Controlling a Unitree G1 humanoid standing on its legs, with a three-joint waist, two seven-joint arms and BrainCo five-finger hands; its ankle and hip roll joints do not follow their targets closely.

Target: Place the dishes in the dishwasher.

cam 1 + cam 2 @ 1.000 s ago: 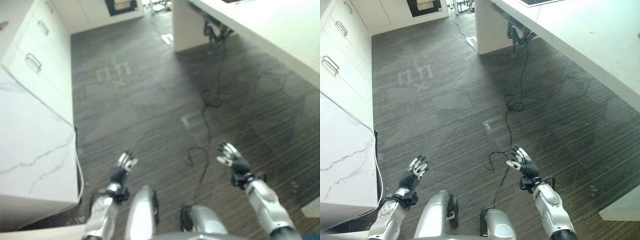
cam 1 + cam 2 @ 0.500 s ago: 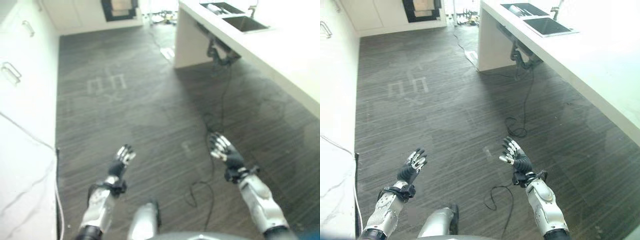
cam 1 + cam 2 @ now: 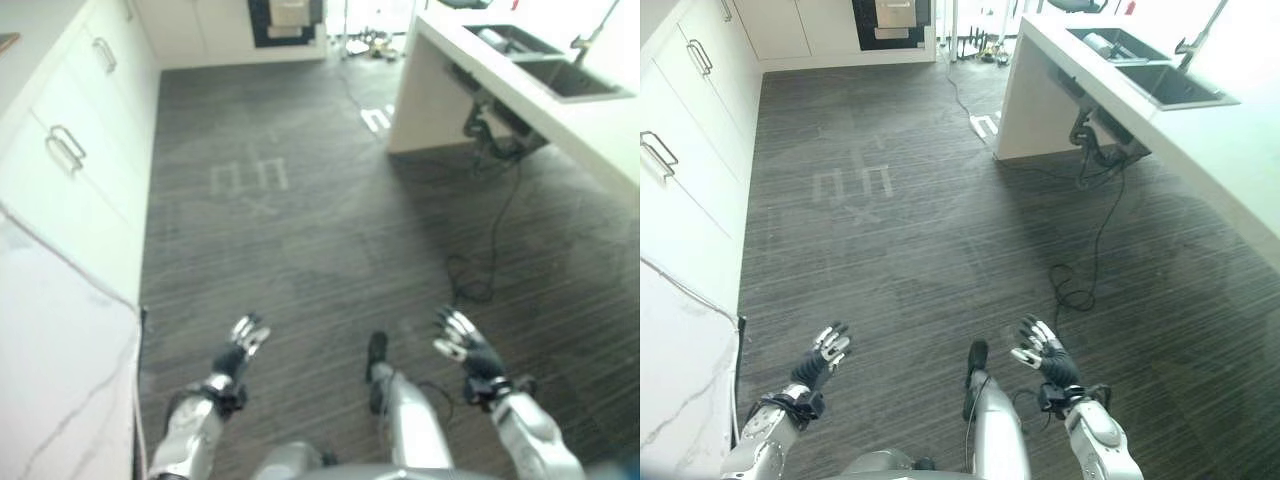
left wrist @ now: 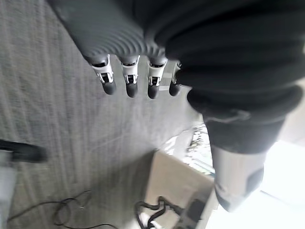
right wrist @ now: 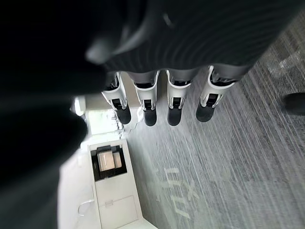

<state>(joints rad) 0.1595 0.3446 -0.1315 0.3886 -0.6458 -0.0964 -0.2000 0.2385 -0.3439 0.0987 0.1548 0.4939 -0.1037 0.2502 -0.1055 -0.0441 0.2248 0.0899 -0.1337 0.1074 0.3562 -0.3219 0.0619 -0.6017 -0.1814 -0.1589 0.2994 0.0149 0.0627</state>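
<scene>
My left hand (image 3: 818, 362) and right hand (image 3: 1044, 357) are held out low in front of me over the dark wood-grain floor, about shoulder width apart. Both are open and empty. The left wrist view has its fingers (image 4: 127, 82) straight over bare floor, and the right wrist view has its fingers (image 5: 148, 106) straight as well. A double sink (image 3: 1148, 72) is set in the white island counter (image 3: 1225, 150) at the far right, with something pale lying in its far basin (image 3: 1097, 42). A dark built-in appliance (image 3: 890, 12) sits in the far wall.
White cabinets with metal handles (image 3: 690, 110) run along the left, ending in a marble-look counter (image 3: 675, 400) at the lower left. Pale tape marks (image 3: 852, 186) lie on the floor ahead. Pipes and cables (image 3: 1095, 140) hang under the island.
The whole picture has shifted, so the camera moved: the left cabinets show more and the island sits further right. Both hands stay open and empty, a little lower in view.
</scene>
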